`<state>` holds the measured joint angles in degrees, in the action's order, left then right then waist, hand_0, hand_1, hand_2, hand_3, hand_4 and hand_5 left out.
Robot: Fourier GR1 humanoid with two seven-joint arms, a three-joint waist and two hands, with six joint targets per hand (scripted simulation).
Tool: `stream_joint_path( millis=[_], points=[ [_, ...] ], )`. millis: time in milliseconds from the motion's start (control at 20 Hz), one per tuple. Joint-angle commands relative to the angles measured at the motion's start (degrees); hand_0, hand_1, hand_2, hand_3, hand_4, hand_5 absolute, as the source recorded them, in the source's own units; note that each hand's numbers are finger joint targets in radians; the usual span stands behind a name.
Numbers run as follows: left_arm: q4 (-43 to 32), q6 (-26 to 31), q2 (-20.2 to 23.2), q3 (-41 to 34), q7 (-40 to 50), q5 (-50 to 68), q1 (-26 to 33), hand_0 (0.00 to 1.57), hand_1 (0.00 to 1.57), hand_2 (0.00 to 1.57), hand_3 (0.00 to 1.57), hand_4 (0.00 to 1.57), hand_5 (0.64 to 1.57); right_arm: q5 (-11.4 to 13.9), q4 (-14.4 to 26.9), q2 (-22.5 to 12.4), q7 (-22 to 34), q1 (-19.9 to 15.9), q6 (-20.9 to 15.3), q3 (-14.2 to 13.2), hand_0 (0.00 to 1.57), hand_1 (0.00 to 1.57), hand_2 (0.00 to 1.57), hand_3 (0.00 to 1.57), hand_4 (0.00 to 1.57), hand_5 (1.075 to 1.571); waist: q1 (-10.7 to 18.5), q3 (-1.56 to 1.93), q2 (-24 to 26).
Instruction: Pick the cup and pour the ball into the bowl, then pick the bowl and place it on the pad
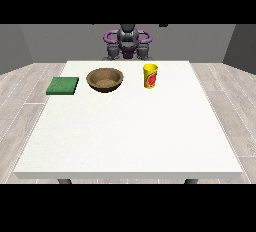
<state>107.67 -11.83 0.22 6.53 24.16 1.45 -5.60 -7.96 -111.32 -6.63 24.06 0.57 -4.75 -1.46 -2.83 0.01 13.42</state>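
From the front view, the hand at the view's left (113, 52) and the hand at the view's right (145, 51) cannot be made out; nothing is held, and how far the fingers are spread cannot be told. The yellow cup (150, 76) stands upright nearer the camera than the robot. The brown wooden bowl (105, 80) sits nearer the camera than the robot; its inside looks bare. The green pad (63, 85) lies further out to the view's left. No ball can be made out.

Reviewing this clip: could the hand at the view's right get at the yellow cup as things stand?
Probably yes. The yellow cup stands upright on the white table, apart from the wooden bowl, with nothing between it and the robot. The hands themselves cannot be made out.
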Motion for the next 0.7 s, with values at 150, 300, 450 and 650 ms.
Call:
stream_joint_path(
  millis=[150,300,450,650],
  points=[
    [-6.66,-0.68,0.28,-1.83,-12.99,-2.61,-7.51,0.0,0.0,0.0,0.0,0.58,1.544,0.68,2.69,3.5,-12.1,-3.71,1.26,1.57,0.0,0.0,0.0,0.0,0.73,1.55,-1.32,0.0,-15.61],
    [-9.38,0.54,0.83,-2.69,-21.23,-2.7,-7.39,0.0,0.0,0.0,0.0,0.55,1.513,-0.69,6.28,2.0,-17.68,-6.46,2.91,-2.24,0.0,0.0,0.0,0.0,0.71,1.542,-0.31,0.0,-21.78],
    [-13.87,2.05,1.06,-3.01,-32.2,-3.12,-3.77,0.0,0.0,0.0,0.0,0.55,1.487,-2.57,7.02,-0.29,-19.02,-8.51,4.38,-5.59,0.0,0.0,0.0,0.0,0.69,1.543,-0.45,-0.05,-26.09],
    [-22.6,2.87,2.59,-8.4,-36.57,-1.1,-7.3,0.0,0.0,0.0,0.0,0.41,1.484,-5.92,8.45,-2.36,-23.86,-5.8,10.58,-6.83,0.0,0.0,0.0,0.0,0.68,1.547,-4.67,-0.01,-27.63]
  ],
)
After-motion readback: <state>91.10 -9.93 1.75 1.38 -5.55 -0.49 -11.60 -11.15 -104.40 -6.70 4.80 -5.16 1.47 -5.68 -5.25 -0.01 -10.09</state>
